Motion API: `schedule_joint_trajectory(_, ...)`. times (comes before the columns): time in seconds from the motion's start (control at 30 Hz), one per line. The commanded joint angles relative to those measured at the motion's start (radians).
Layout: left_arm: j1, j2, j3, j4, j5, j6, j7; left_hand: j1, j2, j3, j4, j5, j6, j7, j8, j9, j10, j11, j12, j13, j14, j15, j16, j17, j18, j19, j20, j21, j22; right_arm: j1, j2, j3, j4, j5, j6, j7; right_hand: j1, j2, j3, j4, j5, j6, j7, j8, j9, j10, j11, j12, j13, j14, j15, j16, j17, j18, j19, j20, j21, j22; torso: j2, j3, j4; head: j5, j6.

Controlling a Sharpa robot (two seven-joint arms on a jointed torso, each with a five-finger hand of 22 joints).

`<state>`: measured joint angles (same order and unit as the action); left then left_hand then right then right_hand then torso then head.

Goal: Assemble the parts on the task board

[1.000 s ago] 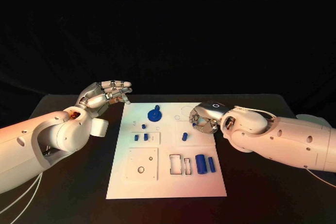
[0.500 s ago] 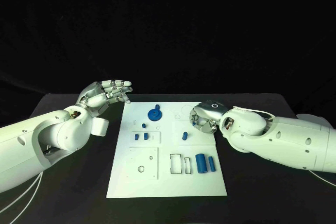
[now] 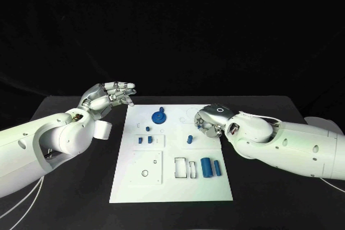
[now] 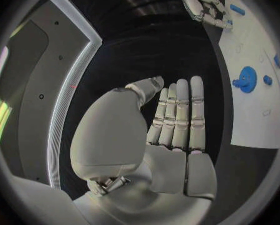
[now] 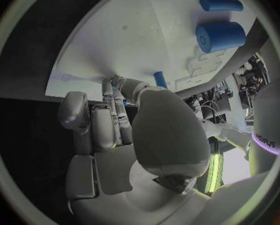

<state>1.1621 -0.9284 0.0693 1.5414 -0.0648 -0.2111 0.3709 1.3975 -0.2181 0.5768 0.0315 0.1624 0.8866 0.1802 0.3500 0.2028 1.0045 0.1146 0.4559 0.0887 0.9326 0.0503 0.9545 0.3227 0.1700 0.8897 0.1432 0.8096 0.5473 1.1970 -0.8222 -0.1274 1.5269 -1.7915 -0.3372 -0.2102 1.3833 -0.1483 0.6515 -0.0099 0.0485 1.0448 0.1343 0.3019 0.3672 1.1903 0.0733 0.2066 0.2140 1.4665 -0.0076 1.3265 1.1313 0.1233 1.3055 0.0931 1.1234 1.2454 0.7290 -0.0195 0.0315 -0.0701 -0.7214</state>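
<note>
- Black table (image 3: 65, 190) under a dark room, with black backdrop behind both arms.
- White task board (image 3: 172, 190) lies flat in the middle of the table, its long side running away from the robot.
- Blue gear-shaped part (image 3: 159, 115) sits near the board's far end; two small blue pegs (image 3: 144, 139) stand in a square recess on the board's left side, and two blue cylinders (image 3: 210, 167) lie side by side towards the right edge.
- One small blue part (image 3: 190, 138) stands near the board's middle, just beside the right hand.
- Left hand (image 3: 109, 96) is raised off the board's far left corner, fingers straight and close together, holding nothing; the gear is near it but apart.
- Right hand (image 3: 208, 121) is over the board's right edge, fingers curled downward towards the surface. From the right wrist view its fingertips (image 5: 114, 82) seem to reach the board beside a blue peg (image 5: 160, 79), though I cannot tell if it grips anything.
</note>
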Motion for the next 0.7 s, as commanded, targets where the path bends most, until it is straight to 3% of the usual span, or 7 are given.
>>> schedule_joint_trajectory(0.03,0.0,0.001,0.0,0.002,-0.007,0.002,-0.001,0.001,0.005,0.001,-0.007,0.004,0.001,0.009,-0.005,-0.001,0.002,0.008,-0.005,-0.002,0.003,0.006,-0.005,-0.002,0.011,-0.005,0.003,0.001,0.001,-0.01,-0.003,-0.007,0.005,-0.02,-0.024,-0.016,0.0,0.009,0.0,-0.006,0.003,0.006,0.001,0.004,0.001,0.021,-0.012,0.002,0.001,0.012,-0.008,0.003,0.0,-0.019,0.009,-0.003,0.006,0.004,0.0,0.0003,0.0002,0.0,0.001)
schedule_joint_trajectory(0.47,0.0,0.001,-0.001,-0.002,-0.011,0.005,-0.008,0.001,0.006,0.001,-0.008,0.005,-0.001,0.01,-0.006,-0.002,0.001,0.009,-0.007,-0.003,0.002,0.007,-0.007,-0.003,0.011,-0.006,0.004,0.001,0.002,-0.007,-0.034,-0.002,0.05,-0.015,-0.133,-0.012,-0.014,0.006,0.001,-0.007,0.004,0.009,-0.001,0.007,0.005,0.025,-0.013,-0.001,0.0,0.014,-0.008,0.007,0.005,-0.023,0.019,-0.004,0.025,0.02,0.0,0.001,-0.001,0.002,0.003)
schedule_joint_trajectory(0.7,-0.001,0.001,-0.001,-0.003,-0.014,0.008,-0.011,0.002,0.006,0.001,-0.009,0.005,-0.001,0.011,-0.007,-0.002,0.001,0.01,-0.009,-0.004,0.001,0.008,-0.008,-0.004,0.01,-0.007,0.004,0.001,0.002,-0.003,-0.061,0.002,0.089,-0.002,-0.165,-0.01,-0.029,0.003,0.0,-0.005,0.005,0.011,-0.003,0.009,0.008,0.029,-0.015,-0.003,-0.001,0.017,-0.009,0.011,0.013,-0.026,0.025,-0.004,0.037,0.03,0.0,0.0004,-0.0012,0.002,0.003)
